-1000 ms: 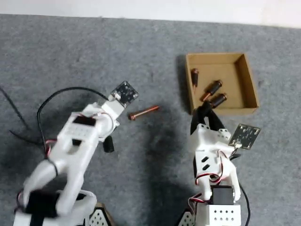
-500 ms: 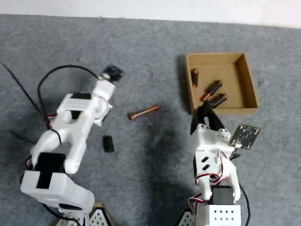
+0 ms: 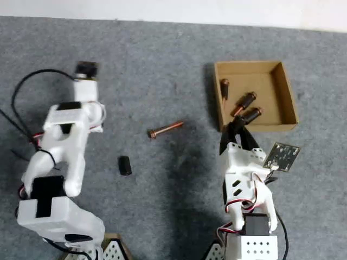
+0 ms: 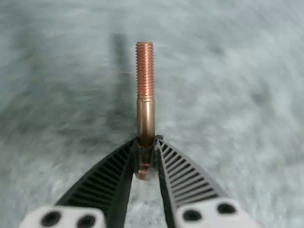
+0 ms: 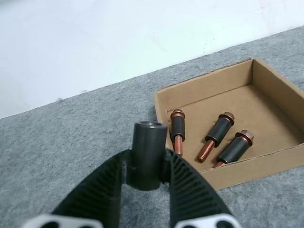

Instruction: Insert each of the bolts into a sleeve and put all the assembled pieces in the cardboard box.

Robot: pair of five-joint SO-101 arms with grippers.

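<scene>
High view: a loose bolt (image 3: 165,129) and a loose sleeve (image 3: 124,165) lie on the carpet (image 3: 179,54). The box (image 3: 265,127) holds three assembled pieces (image 3: 245,102).

Left wrist view: the left claw (image 4: 146,142) clamps a bolt (image 4: 145,90) by its head end, and the threaded end juts past the tips.

Right wrist view: the right claw (image 5: 147,159) grasps a sleeve (image 5: 149,137), with the box (image 5: 199,97) beyond it.

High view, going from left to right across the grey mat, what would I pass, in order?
left arm → black sleeve lying on the mat → loose bolt → cardboard box. The right arm spans the same stretch as the box, so it is left out.
</scene>
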